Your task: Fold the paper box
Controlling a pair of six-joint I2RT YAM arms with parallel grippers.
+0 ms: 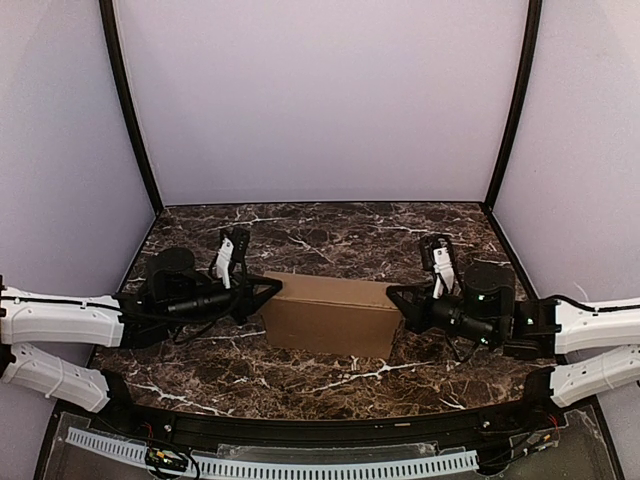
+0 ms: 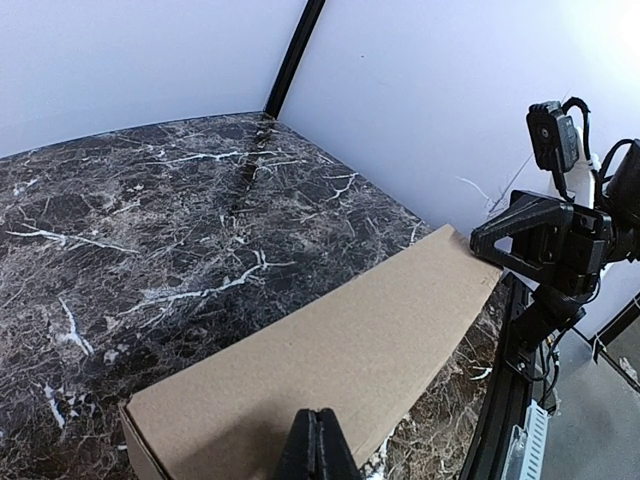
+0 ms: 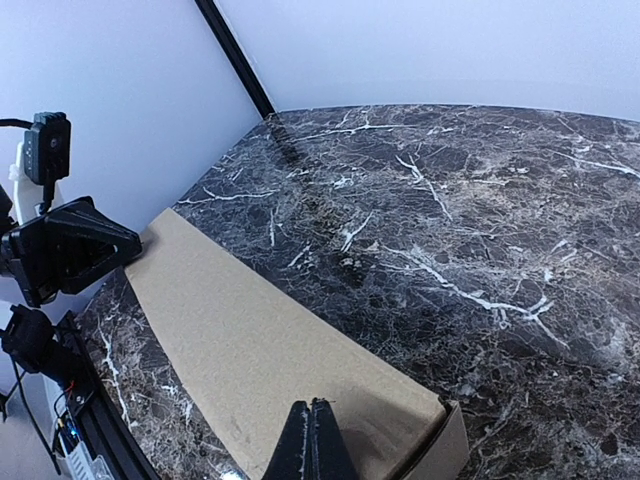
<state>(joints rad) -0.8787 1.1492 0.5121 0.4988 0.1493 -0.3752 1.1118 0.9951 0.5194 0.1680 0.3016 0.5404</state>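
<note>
The paper box (image 1: 332, 313) is a plain brown cardboard box, folded shut, lying crosswise on the marble table between the two arms. My left gripper (image 1: 275, 288) is shut with nothing in it, its tip at the box's left end. In the left wrist view the shut left gripper (image 2: 318, 420) hovers over the paper box (image 2: 350, 360) lid. My right gripper (image 1: 393, 294) is shut and empty too, at the box's right end. The right wrist view shows the shut right gripper (image 3: 312, 412) above the paper box (image 3: 250, 340); a side flap sticks out at its near corner.
The dark marble table (image 1: 330, 235) stretches behind the box to the lilac back wall. Black frame posts (image 1: 130, 110) stand at both back corners. A black rail (image 1: 330, 430) with a white cable chain runs along the near edge.
</note>
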